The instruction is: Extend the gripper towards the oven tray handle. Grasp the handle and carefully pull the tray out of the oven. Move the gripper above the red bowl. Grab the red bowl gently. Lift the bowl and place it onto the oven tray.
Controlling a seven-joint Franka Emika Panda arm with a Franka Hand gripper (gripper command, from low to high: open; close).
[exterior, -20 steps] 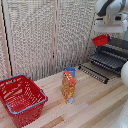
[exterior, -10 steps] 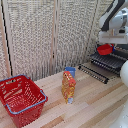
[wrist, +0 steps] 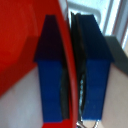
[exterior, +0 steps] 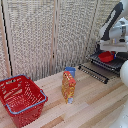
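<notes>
In the exterior view my gripper [exterior: 106,52] is at the right, shut on the red bowl [exterior: 106,57]. It holds the bowl just over the dark wire tray [exterior: 111,64], which sticks out of the oven [exterior: 121,59] at the picture's right edge. Whether the bowl touches the tray I cannot tell. The oven's dropped door [exterior: 93,71] lies in front of the tray. In the wrist view the two dark blue fingers [wrist: 50,70] clamp the red bowl's rim [wrist: 25,40], and the gripper [wrist: 71,75] is closed on it.
A large red wire basket [exterior: 21,99] stands on the wooden table [exterior: 92,107] at the exterior view's left. An orange and blue carton [exterior: 68,85] stands upright mid-table. A slatted screen [exterior: 45,35] forms the back wall. A white rounded object [exterior: 123,73] is at the right edge.
The gripper has carried the red bowl downward and a little to the exterior view's right, toward the tray. Basket and carton have not moved.
</notes>
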